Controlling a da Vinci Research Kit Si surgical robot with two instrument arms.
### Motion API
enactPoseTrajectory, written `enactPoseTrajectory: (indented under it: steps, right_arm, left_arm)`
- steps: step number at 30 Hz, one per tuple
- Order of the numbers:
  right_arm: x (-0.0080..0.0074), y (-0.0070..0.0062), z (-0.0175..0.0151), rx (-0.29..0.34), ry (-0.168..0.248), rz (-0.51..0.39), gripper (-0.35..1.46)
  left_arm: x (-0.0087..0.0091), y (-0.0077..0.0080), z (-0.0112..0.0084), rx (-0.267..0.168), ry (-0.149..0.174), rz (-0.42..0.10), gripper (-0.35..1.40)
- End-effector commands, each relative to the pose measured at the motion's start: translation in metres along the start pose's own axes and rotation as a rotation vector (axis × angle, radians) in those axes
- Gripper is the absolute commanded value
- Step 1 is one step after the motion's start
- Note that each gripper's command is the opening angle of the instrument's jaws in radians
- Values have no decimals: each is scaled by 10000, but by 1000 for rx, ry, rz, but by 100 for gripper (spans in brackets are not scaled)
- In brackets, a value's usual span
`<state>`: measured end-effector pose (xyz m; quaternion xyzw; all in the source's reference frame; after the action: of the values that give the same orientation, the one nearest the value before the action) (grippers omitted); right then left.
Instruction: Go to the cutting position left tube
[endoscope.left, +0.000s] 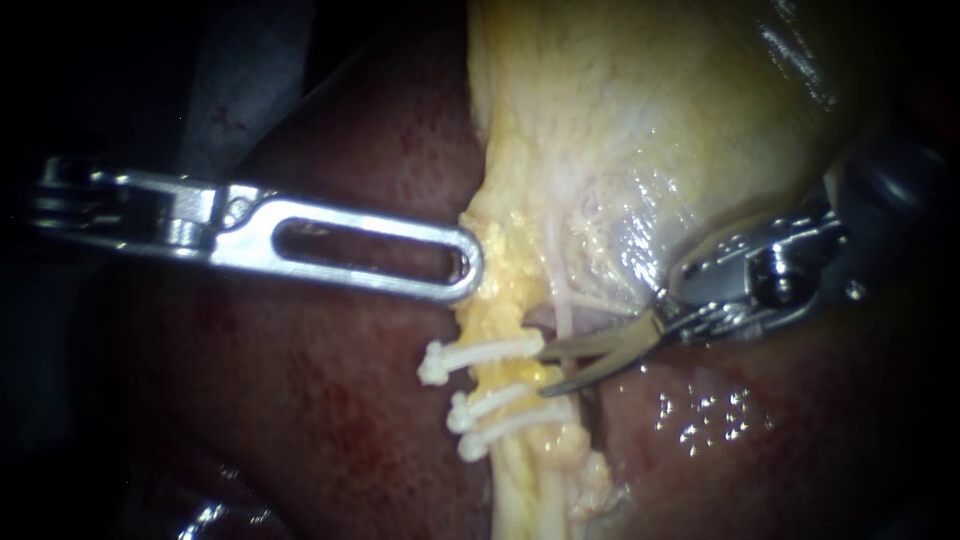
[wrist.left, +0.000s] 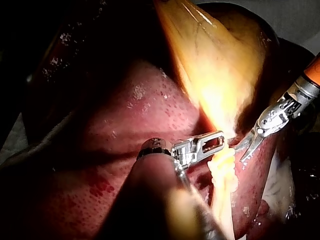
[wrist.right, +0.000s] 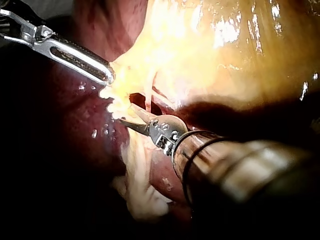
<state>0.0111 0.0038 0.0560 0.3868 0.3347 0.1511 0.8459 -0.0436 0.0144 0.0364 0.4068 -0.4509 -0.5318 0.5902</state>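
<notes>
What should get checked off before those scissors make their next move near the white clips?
1. Right instrument blades open: ok.
2. Three white clips sitting across the tube: ok.
3. Blade tips level with the gap between the upper clip and the lower two: ok.
4. Tube fully between the blades: not ok, tips only at its edge.
5. Left instrument holding the tissue taut: cannot tell.

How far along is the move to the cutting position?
Done: three clips sit on the tube. In hand: the right instrument, blades open, tips at the tube's edge between top and lower clips. Remaining: advancing until the tube lies between them.
</notes>
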Motion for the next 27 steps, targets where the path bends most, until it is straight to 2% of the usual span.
enactPoseTrajectory:
  steps: [1, 13, 27]
  right_arm:
    - [0, 0, -1, -4, 3, -1, 40]
    - [0, 7, -1, -11, 6, 0, 45]
    - [1, 14, 14, -19, 6, -2, 50]
  left_arm:
    - [0, 0, 0, 0, 0, 0, -35]
    - [0, 0, 0, 0, 0, 0, -35]
    - [0, -1, 3, -1, -2, 0, -35]
